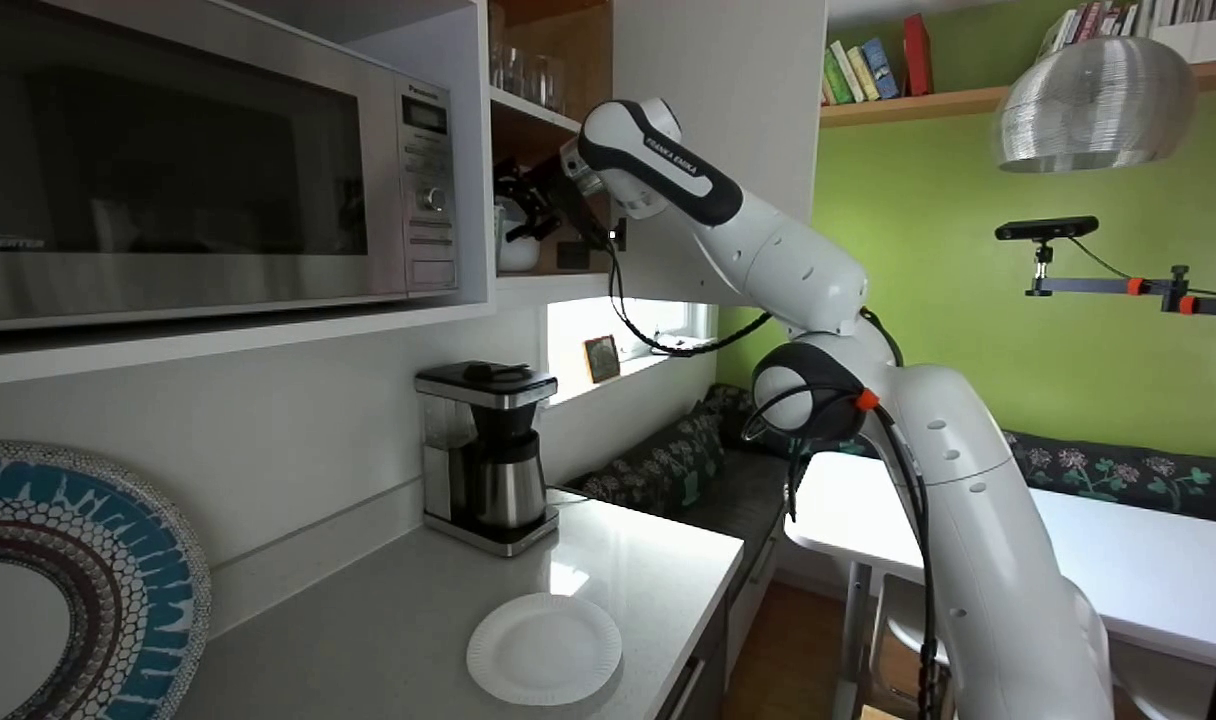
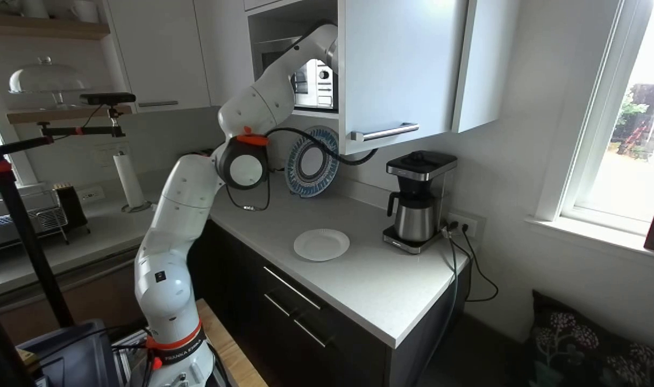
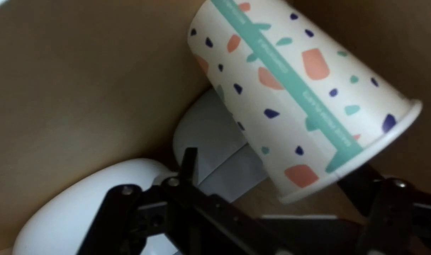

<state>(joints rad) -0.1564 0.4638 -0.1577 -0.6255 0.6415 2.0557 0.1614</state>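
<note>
My gripper [image 3: 272, 171] is inside the open wall cabinet. It also shows in an exterior view [image 1: 536, 200] and is hidden behind the cabinet door in the remaining view. Its fingers are spread wide. A white paper cup [image 3: 290, 88] with coral, teal and navy flecks and a teal band lies tilted just beyond the jaws. The left finger is apart from it. Its rim overlaps the right fingertip in the picture; I cannot tell if they touch. A white rounded object [image 3: 95, 198] is behind the left finger, and a greyish-white rounded one [image 3: 208, 131] is behind the cup.
The cabinet door [image 2: 402, 70] stands open beside the arm. Drinking glasses [image 1: 528, 78] stand on the upper shelf [image 1: 533, 108]. A microwave [image 1: 428, 190] adjoins the cabinet. Below, a coffee maker [image 1: 488, 450] and a white paper plate [image 1: 544, 650] are on the counter [image 2: 359, 285].
</note>
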